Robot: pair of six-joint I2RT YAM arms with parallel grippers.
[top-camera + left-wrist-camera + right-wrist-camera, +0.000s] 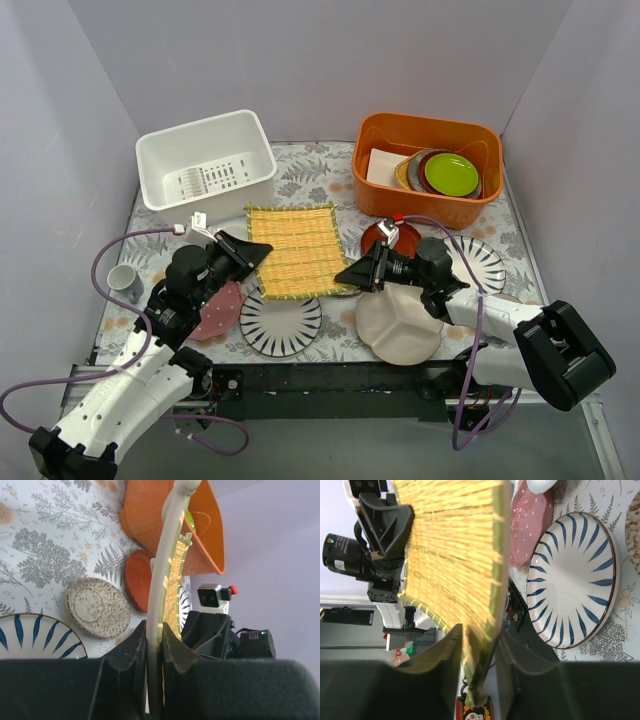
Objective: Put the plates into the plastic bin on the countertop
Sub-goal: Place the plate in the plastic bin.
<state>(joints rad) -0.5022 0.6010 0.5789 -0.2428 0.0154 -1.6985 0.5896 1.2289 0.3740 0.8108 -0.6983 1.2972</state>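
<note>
The white plastic bin (205,165) stands empty at the back left of the countertop (310,170). The yellow bamboo mat (293,250) hangs between both grippers. My left gripper (258,252) is shut on its left edge (156,630). My right gripper (348,273) is opening at its right edge (479,635). On the countertop lie a striped plate (280,322), a pink dotted plate (218,310), a cream divided plate (400,322), a second striped plate (478,262) and a red-brown plate (385,237). The left wrist view shows a speckled beige plate (98,607) below the mat.
The orange tub (428,165) at the back right holds stacked green and dark-red plates (450,173). A small white cup (125,280) stands at the left edge. Grey walls close in the sides and back.
</note>
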